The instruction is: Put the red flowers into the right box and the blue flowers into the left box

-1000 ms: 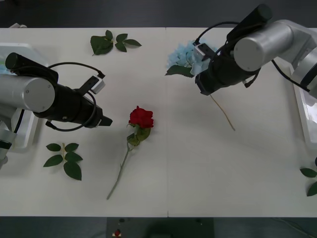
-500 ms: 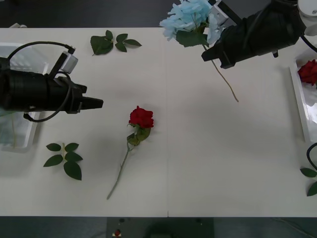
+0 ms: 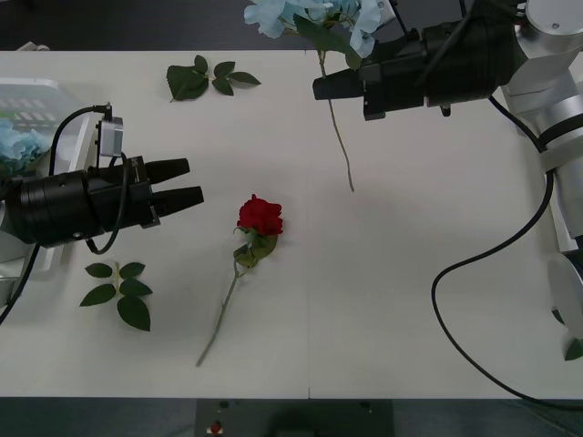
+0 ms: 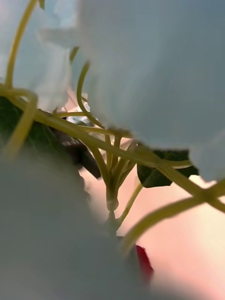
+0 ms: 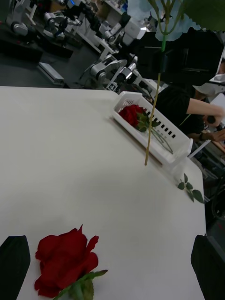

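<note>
Bench [image 3: 410, 273]: white, seen from the front, with leaf sprigs [image 3: 208, 77] on it.
Right claw [image 3: 330, 86]: up high at the far edge, holding a blue flower [image 3: 310, 13] whose stem hangs down.
Left claw [image 3: 187, 182]: wide, raised on the left, near a red rose [image 3: 260, 217] lying on the bench.
Left box [image 3: 41, 105]: at the left edge, blue flower inside.
Right wrist: blue petals [image 4: 154, 70] and green stems very close.
Left wrist: rose [image 5: 65, 260] between black fingers [image 5: 14, 262]; a red rose in the far white box [image 5: 159, 140].
</note>
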Robot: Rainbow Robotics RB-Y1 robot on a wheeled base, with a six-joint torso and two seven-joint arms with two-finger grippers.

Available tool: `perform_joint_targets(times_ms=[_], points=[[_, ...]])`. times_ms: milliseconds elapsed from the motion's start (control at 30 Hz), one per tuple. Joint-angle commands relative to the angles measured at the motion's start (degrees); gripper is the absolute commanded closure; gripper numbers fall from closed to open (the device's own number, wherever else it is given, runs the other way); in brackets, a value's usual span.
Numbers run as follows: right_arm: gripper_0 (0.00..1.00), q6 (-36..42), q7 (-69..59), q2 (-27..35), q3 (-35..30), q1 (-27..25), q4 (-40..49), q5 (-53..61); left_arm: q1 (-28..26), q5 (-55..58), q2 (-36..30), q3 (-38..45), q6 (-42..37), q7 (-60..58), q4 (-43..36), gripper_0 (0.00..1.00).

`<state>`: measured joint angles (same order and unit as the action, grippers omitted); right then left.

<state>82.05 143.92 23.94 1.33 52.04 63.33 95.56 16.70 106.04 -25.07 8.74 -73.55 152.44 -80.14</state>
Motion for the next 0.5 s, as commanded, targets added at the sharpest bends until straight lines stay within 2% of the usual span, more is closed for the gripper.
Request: perform_joint_targets(times_ms=[33, 267, 500], points=[[1.0, 0.5, 0.9, -1.7, -0.4, 2.6, -1.4, 1.6, -1.9, 3.0, 3.9, -2.6, 4.4, 2.6, -1.0, 0.0], [1.0, -0.2, 0.7, -6.0, -1.6, 5.1, -6.8, 3.6, -3.3, 7.0, 7.8, -10.5, 14.1, 2.6, -1.0, 0.0], [1.0, -0.8, 1.4, -10.0, -3.1, 7.7, -12.0, 3.5, -3.0, 9.0, 10.8, -14.7, 19.3, 2.6, -1.0, 0.0]])
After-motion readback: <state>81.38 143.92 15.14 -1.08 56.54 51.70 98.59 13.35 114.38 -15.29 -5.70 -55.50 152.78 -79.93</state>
